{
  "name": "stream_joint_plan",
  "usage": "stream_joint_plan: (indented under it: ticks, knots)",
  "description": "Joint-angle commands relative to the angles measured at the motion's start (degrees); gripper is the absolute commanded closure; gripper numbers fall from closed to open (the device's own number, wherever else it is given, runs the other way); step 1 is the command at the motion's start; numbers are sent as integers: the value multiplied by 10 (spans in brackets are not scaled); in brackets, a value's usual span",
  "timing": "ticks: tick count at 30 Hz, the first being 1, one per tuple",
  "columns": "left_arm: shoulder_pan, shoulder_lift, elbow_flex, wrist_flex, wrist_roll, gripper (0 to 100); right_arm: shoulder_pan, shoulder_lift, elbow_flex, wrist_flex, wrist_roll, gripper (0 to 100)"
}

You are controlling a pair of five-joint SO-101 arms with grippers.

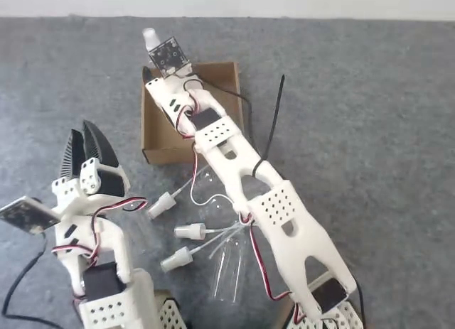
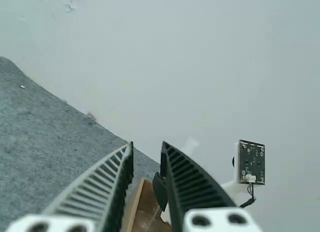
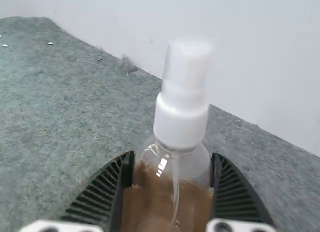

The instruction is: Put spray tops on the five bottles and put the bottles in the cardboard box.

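My right gripper is shut on a clear bottle that carries a white spray top. In the high view this arm stretches over the cardboard box, and the spray top pokes out past the box's far edge. My left gripper stands at the near left of the table, pointing away from me, fingers slightly open with nothing between them. Three loose spray tops lie on the grey carpet beside clear uncapped bottles, partly hidden by the right arm.
A black cable tie sticks out from the right arm, to the right of the box. In the left wrist view the box corner and the right arm's camera board show beyond my fingers. Grey carpet spreads to the left and far right.
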Motion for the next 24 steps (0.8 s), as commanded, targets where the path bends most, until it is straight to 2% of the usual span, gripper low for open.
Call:
stream_joint_plan:
  ticks: [1,5,10,15,24]
  knots:
    - [-2,-11,-33,-18,4,918,-5,36,-113,-11,0,864]
    - [-2,-11,-33,-18,4,918,-4,86,-190,0,1,864]
    - [-2,-11,-33,-18,4,918,-6,131,-285,81,0,861]
    - [-2,-11,-33,-18,4,918,-7,180,-372,114,1,861]
    - [-1,-11,-32,-18,4,918,-7,191,-374,118,1,860]
